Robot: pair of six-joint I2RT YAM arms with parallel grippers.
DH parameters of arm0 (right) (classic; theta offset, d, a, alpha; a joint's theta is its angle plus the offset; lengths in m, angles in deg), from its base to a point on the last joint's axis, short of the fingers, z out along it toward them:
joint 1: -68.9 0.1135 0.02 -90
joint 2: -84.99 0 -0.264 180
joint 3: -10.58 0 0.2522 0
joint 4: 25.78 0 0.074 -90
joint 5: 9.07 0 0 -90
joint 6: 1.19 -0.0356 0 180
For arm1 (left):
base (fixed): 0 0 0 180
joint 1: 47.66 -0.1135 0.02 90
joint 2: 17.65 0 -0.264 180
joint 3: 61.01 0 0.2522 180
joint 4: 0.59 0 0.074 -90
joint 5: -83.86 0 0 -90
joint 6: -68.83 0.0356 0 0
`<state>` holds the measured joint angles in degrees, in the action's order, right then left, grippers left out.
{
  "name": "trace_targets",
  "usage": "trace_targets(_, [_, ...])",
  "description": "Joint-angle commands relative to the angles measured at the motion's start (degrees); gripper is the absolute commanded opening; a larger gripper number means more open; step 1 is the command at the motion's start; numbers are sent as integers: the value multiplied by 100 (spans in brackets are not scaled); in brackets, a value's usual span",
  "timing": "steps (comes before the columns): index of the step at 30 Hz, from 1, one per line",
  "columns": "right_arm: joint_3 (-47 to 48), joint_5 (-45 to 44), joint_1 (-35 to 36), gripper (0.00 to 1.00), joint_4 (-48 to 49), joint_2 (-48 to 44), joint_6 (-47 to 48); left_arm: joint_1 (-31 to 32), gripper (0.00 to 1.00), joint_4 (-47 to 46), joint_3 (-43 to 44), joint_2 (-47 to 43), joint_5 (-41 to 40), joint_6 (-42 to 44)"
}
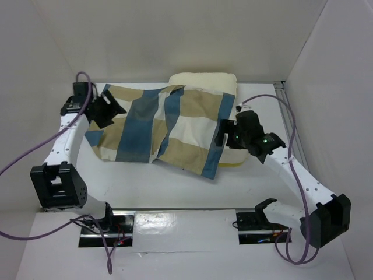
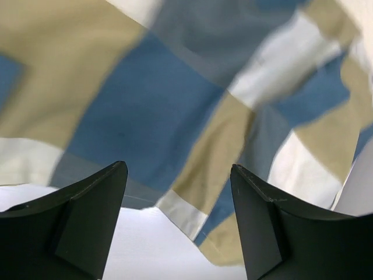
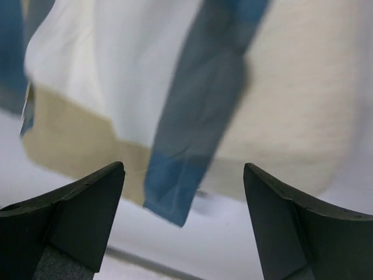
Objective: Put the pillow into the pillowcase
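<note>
The checked blue, tan and cream pillowcase (image 1: 157,128) lies crumpled across the table, draped over most of the cream pillow (image 1: 204,81). The pillow's far edge and right side stick out from under it. My left gripper (image 1: 106,111) is at the pillowcase's left end, open, with nothing between its jaws; its wrist view shows the checked pillowcase (image 2: 175,99) hanging just beyond the fingers (image 2: 93,216). My right gripper (image 1: 222,133) is at the pillowcase's right edge, open and holding nothing. In the right wrist view a blue strip of the pillowcase (image 3: 192,140) hangs over the cream pillow (image 3: 297,116).
White enclosure walls stand at the back and on both sides. A metal rail (image 1: 285,111) runs along the right edge of the table. Purple cables (image 1: 35,151) trail from both arms. White tabletop (image 1: 145,181) lies between the pillowcase and the arm bases.
</note>
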<state>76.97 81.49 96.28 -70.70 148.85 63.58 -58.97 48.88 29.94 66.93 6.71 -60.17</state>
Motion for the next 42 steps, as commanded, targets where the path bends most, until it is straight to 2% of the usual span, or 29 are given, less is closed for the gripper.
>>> trace_targets(1, [556, -1242, -504, 90, -856, 11, -263, 891, 84, -28, -54, 120, -134, 349])
trace_targets(3, [556, -1147, -987, 94, -935, 223, -324, 1357, 84, 24, -160, 173, -133, 411])
trace_targets(4, [556, -1076, -1145, 94, -936, 320, -324, 1795, 84, 24, -247, 243, -194, 411])
trace_targets(6, [443, -725, -1585, 95, -683, 592, -324, 2184, 87, -124, -248, 375, -194, 411])
trace_targets(7, [303, -280, -1708, 95, -542, 715, -255, 2473, 87, -195, -248, 584, -194, 411])
trace_targets(11, [-49, 530, -2069, 95, 56, 1022, -201, 2897, 88, -195, -195, 1260, -300, 481])
trace_targets(13, [-242, 857, -2070, 95, 476, 1093, -263, 2976, 88, -248, -195, 1499, -64, 481])
trace_targets(15, [-393, 1218, -2070, 90, 724, 1182, -394, 3030, 84, -502, -274, 1790, 200, 429])
trace_targets(16, [-471, 1297, -2070, 82, 882, 1260, -395, 3082, 81, -581, -344, 1869, 340, 429])
trace_targets(17, [-472, 1359, -2070, 70, 944, 1261, -395, 3134, 54, -582, -345, 1939, 411, 429])
trace_targets(18, [-472, 1420, -2070, 56, 945, 1261, -447, 3135, 31, -582, -345, 1940, 412, 429])
trace_targets(19, [-472, 1421, -2070, 23, 1014, 1261, -447, 3135, 9, -582, -345, 2018, 412, 429])
trace_targets(20, [-420, 1421, -2070, 8, 1015, 1261, -447, 3135, 0, -521, -345, 2019, 282, 376])
trace_targets(21, [-263, 1125, -2070, 0, 919, 1261, -447, 3065, 0, -521, -345, 2019, 202, 376])
trace_targets(25, [186, 71, -2070, 0, 418, 999, -334, 2732, 0, -99, -292, 1502, -527, 323])
trace_targets(30, [573, -538, -2456, 0, 48, 682, -210, 2099, 0, 200, -161, 659, -958, 270])
trace_targets(37, [750, -1556, -2825, 0, -566, 173, -324, 1694, 0, 393, -99, 419, -1231, 270])
trace_targets(42, [855, -2226, -2878, 0, -1014, -417, -482, 1632, 0, 516, -326, 314, -1547, 192])
